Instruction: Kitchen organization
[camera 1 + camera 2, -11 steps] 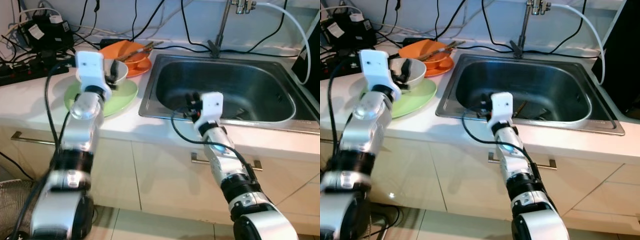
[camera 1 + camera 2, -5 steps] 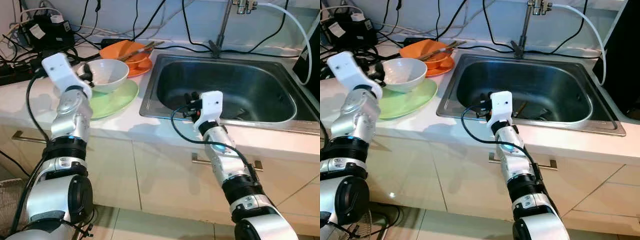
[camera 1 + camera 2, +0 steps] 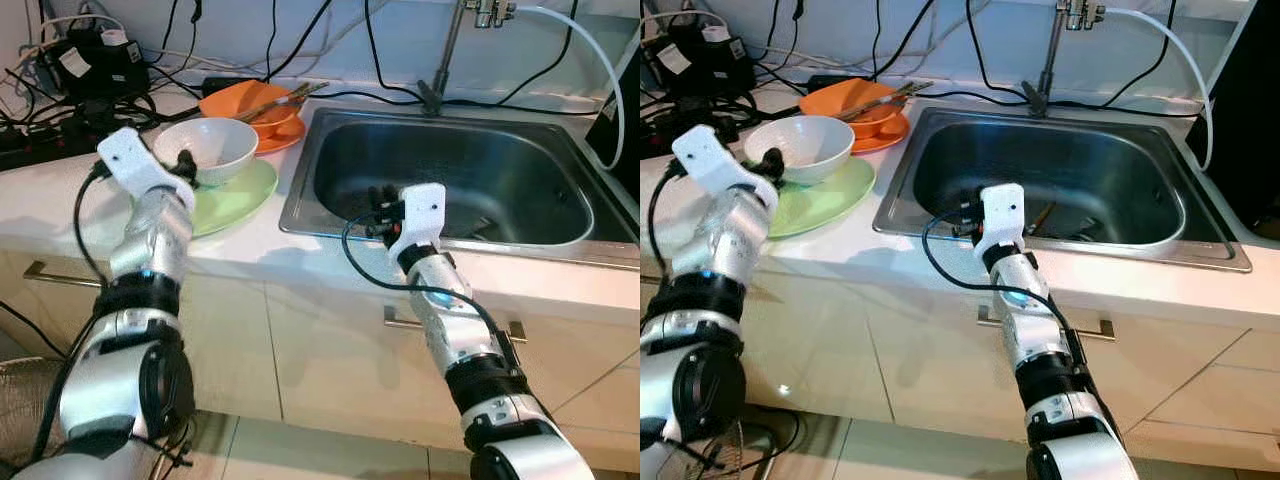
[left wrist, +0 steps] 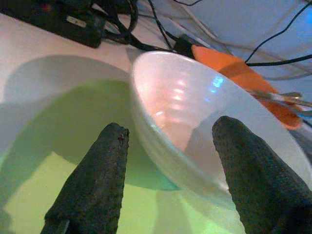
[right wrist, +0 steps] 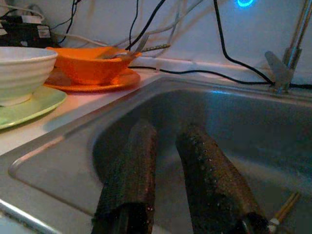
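White bowl (image 3: 209, 148) resting on a light green plate (image 3: 235, 196) on the white countertop (image 3: 60, 205), to the robot's left of the steel sink (image 3: 455, 178). Left eye view: the left gripper (image 3: 184, 163) sits at the near rim of the bowl, its silver arm rising from the lower left; behind the bowl an orange bowl (image 3: 255, 108) holding utensils stands on an orange plate (image 3: 283, 138), with black cables and a power strip (image 3: 45, 143) along the wall. The right gripper (image 3: 378, 210) hangs over the near left part of the sink basin. Right eye view: the same layout, with the white bowl near the sink-side part of the green plate and chopstick-like sticks (image 3: 1038, 217) lying in the basin just beyond the right gripper. Left wrist view: the two black fingers (image 4: 92, 183) are spread apart, one on each side of the bowl's near rim, not pressing on it; the bowl appears tilted in this view and the green plate lies beneath. Right wrist view: the right fingers (image 5: 129, 180) stand slightly parted with nothing between them, pointing into the sink, whose bottom shows stick tips at the frame's corner; the white bowl, green plate and orange dishes lie on the counter beyond.
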Controlling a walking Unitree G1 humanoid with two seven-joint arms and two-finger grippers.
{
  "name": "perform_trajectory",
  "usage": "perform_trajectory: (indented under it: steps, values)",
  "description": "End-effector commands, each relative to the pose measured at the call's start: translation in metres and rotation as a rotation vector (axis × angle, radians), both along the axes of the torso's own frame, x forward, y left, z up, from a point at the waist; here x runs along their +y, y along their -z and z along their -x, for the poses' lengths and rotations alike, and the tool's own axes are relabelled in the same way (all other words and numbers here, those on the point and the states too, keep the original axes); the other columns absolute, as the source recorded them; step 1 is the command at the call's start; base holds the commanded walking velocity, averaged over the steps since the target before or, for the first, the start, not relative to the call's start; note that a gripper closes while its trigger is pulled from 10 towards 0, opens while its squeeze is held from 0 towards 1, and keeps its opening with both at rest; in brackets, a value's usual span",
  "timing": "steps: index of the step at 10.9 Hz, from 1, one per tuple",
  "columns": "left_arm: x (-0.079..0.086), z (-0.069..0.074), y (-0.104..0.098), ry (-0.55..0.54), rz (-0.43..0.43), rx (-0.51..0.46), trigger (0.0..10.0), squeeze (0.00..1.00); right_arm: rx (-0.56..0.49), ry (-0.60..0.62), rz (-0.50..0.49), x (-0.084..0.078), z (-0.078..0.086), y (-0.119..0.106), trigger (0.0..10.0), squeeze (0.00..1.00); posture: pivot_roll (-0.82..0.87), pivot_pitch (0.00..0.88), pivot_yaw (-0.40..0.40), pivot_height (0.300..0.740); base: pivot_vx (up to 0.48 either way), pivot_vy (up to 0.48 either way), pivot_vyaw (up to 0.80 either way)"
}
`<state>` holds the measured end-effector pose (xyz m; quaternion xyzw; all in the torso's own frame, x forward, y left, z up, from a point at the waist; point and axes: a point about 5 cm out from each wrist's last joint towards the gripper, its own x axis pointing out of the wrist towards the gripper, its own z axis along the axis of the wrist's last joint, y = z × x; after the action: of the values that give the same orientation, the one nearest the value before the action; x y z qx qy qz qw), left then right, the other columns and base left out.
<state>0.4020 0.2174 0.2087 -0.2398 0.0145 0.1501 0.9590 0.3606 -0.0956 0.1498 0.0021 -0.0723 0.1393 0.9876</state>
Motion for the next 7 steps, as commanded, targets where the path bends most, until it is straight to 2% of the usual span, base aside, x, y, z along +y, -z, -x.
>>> perform_trajectory:
  steps: [1, 7]
  values:
    - [-0.007, -0.003, 0.001, 0.019, 0.041, 0.02, 10.0, 0.0, -0.006, -0.002, 0.0, -0.001, 0.001, -0.002, 10.0, 0.0, 0.13, 0.029, 0.018, 0.74, 0.0, 0.0, 0.0]
    - [-0.026, -0.007, 0.022, 0.017, 0.228, 0.127, 10.0, 0.0, 0.015, 0.0, 0.014, -0.002, 0.006, 0.003, 10.0, 0.0, 0.12, 0.029, 0.028, 0.74, 0.0, 0.0, 0.0]
